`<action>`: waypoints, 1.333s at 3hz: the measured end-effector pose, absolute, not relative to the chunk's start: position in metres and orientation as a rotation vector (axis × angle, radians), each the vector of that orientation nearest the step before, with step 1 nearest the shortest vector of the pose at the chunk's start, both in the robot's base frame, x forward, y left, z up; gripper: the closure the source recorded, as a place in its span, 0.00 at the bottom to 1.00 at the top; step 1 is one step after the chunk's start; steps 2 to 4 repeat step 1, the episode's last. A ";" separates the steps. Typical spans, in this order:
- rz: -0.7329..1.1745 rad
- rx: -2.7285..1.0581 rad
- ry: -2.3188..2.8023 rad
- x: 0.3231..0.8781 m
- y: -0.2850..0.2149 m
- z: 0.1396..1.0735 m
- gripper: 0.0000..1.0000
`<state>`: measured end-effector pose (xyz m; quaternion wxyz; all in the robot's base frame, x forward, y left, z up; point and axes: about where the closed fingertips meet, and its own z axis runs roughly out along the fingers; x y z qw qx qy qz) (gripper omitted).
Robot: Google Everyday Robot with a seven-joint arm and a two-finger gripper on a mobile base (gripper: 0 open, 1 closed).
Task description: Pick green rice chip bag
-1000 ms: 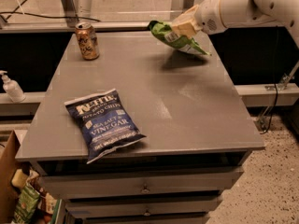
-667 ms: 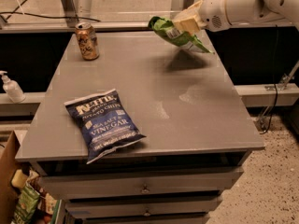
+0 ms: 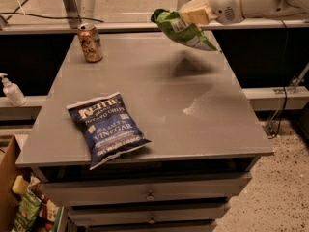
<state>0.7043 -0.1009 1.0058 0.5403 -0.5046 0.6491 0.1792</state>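
Lifted a bit higher than before, green rice chip bag (image 3: 182, 29) dangles over the far right corner of the gray table (image 3: 159, 105), gripper (image 3: 195, 14) pinching its top. Kettle chips bag (image 3: 108, 128) lies up front.

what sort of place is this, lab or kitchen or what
Probably an office or lab break area: a grey drawer cabinet on a speckled hard floor, a white pump bottle on the ledge beside it. The gripper holds a small light-green rice chip bag above its far right.
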 end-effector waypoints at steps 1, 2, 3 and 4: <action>0.426 -1.199 1.543 0.704 -0.101 1.006 1.00; 0.426 -1.199 1.543 0.704 -0.101 1.006 1.00; 0.426 -1.199 1.543 0.704 -0.101 1.006 1.00; 0.426 -1.199 1.543 0.704 -0.101 1.006 1.00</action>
